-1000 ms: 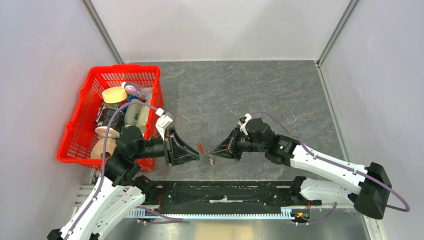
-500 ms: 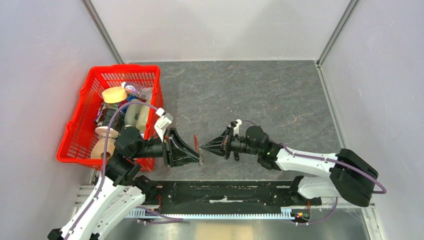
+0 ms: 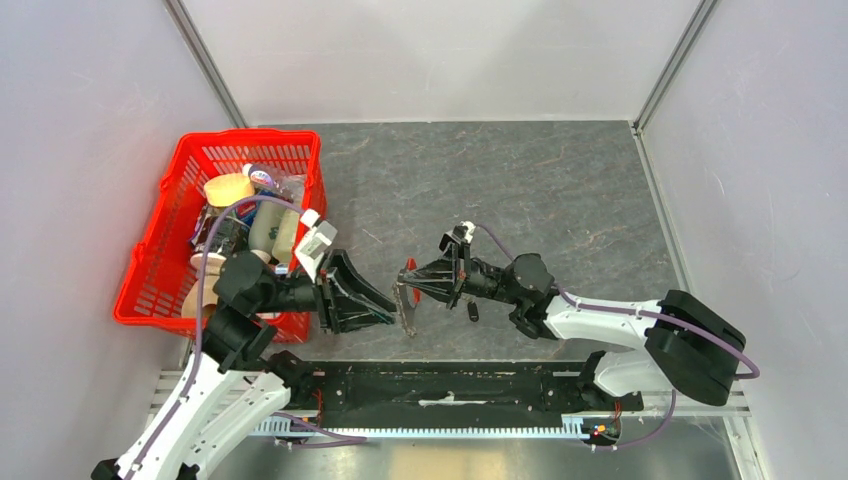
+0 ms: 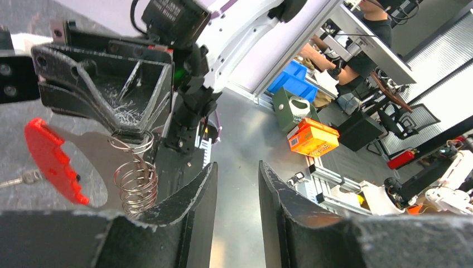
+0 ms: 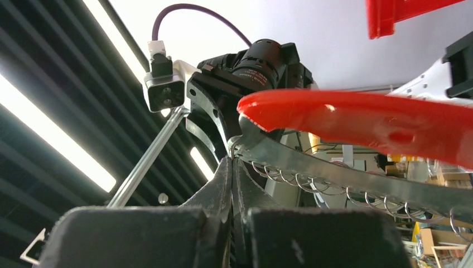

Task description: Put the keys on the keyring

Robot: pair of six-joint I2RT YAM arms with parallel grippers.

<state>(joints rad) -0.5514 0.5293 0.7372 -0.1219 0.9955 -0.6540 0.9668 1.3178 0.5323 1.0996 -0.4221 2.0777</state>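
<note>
Right gripper (image 5: 231,162), fingers pressed together, pinches the keyring (image 5: 334,174) at its metal edge beside the red strip (image 5: 362,120); left gripper (image 4: 237,167) stands part-spread, gap empty, keyring just outside one finger.

The grey, marbled table (image 3: 520,180) carries a red mesh basket (image 3: 148,270) at its left edge, crowded with containers and rolls and standing flat on the top, while a black rail (image 3: 440,385) runs along the table's near edge.
</note>
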